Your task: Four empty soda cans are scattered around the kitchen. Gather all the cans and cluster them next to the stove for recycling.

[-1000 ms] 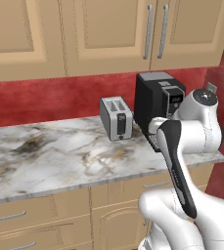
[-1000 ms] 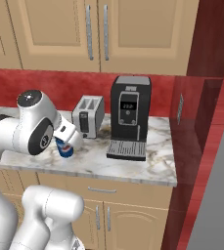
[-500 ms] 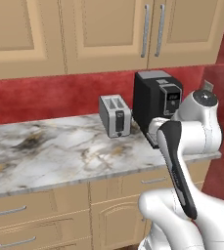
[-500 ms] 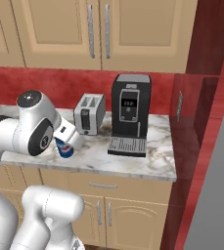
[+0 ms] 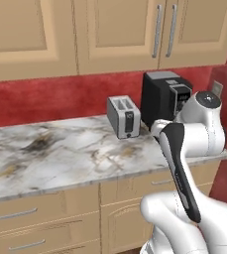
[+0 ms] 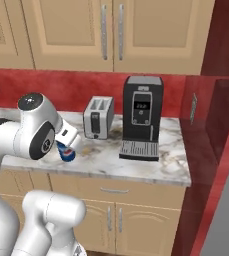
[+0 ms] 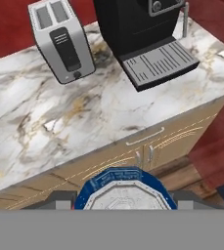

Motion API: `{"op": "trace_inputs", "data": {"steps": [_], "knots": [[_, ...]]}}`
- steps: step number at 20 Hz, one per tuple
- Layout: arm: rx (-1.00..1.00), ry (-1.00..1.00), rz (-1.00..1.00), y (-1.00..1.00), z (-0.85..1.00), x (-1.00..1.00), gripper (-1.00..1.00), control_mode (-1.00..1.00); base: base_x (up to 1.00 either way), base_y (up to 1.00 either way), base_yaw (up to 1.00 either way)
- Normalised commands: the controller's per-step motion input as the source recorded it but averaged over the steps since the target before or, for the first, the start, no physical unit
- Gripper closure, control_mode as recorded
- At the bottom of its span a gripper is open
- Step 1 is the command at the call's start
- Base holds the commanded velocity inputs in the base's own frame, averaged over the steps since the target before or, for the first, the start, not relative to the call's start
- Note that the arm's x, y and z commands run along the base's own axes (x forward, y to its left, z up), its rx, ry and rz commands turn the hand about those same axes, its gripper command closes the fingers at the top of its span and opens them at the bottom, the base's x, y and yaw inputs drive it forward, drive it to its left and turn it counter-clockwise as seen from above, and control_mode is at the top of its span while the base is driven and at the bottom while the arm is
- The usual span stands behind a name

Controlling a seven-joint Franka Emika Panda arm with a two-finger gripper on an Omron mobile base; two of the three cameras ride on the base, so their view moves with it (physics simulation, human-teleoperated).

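Note:
My gripper (image 6: 69,148) is shut on a blue soda can (image 6: 65,153) with a white band, held in the air at the counter's front edge, left of the toaster. In the hand view the can's blue rim and silver top (image 7: 123,192) sit at the bottom between my fingers (image 7: 57,198), above the cabinet fronts. The stove is out of view. My white arm (image 5: 184,149) bends across the right of the left base view and hides the hand there.
On the marble counter (image 5: 60,154) a silver toaster (image 6: 98,118) stands beside a black coffee machine (image 6: 142,117). A red wall (image 6: 216,125) closes the counter's right end. Wooden cabinets hang above, and drawers sit below.
The whole scene has shifted slightly to the right in both base views, so the camera has moved. The blue can stays gripped in the same place relative to the arm.

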Motion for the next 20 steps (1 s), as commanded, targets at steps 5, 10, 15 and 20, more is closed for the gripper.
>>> {"op": "trace_inputs", "data": {"steps": [5, 10, 15, 20], "knots": [[0.0, 0.0, 0.0, 0.0, 0.0, 0.0, 1.0, 1.0, 0.0, 0.52, -0.03], [0.0, 0.0, 0.0, 0.0, 0.0, 0.0, 1.0, 1.0, 0.0, 0.54, -0.02], [0.0, 0.0, 0.0, 0.0, 0.0, 0.0, 1.0, 1.0, 0.0, 0.5, 0.0], [0.0, 0.0, 0.0, 0.0, 0.0, 0.0, 1.0, 1.0, 0.0, 0.56, 0.0]]}}
